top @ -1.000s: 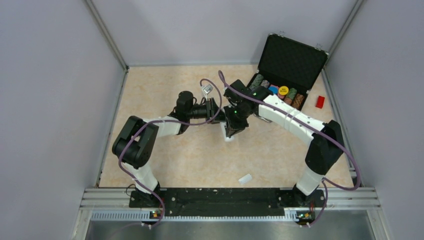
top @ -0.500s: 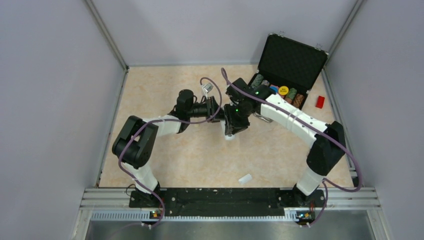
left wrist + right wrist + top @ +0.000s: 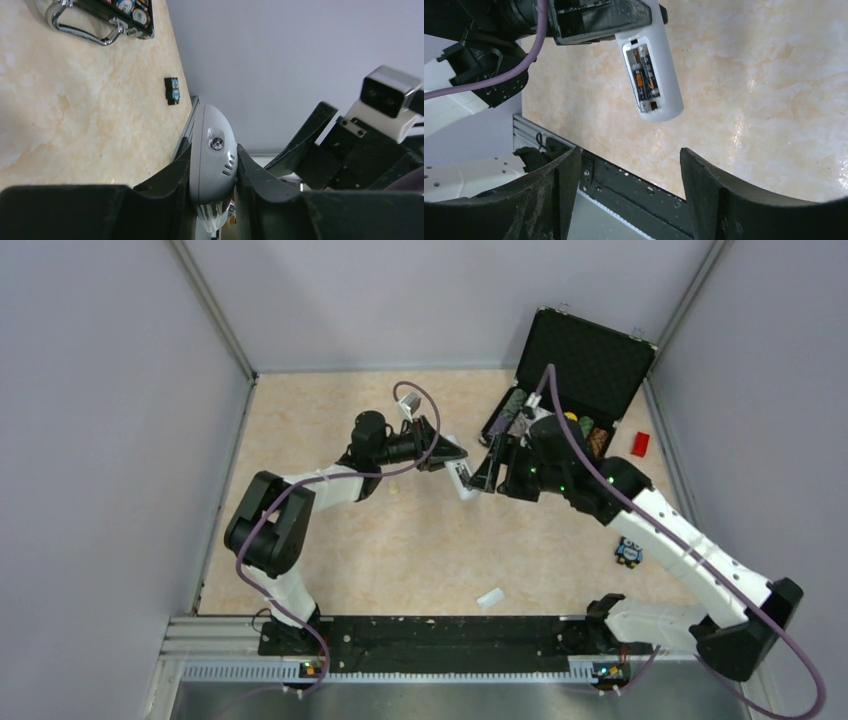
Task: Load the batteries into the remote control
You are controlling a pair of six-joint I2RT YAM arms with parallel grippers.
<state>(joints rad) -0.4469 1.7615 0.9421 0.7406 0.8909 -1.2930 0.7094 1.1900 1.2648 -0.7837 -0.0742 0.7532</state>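
Observation:
My left gripper is shut on the white remote control and holds it above the table, its free end pointing toward the right arm. In the left wrist view the remote control stands edge-on, pinched between my fingers. The right wrist view shows the remote control from the back with its compartment uncovered. A dark battery with an orange mark lies inside. My right gripper stands just right of the remote, open and empty.
An open black case with coloured chips sits at the back right, with a red block beside it. A small dark and blue object lies on the right. A loose white cover piece rests near the front rail.
The right gripper has opened and drawn back to the right, off the remote, and the right arm has swung out to the right. The left gripper has raised the remote slightly.

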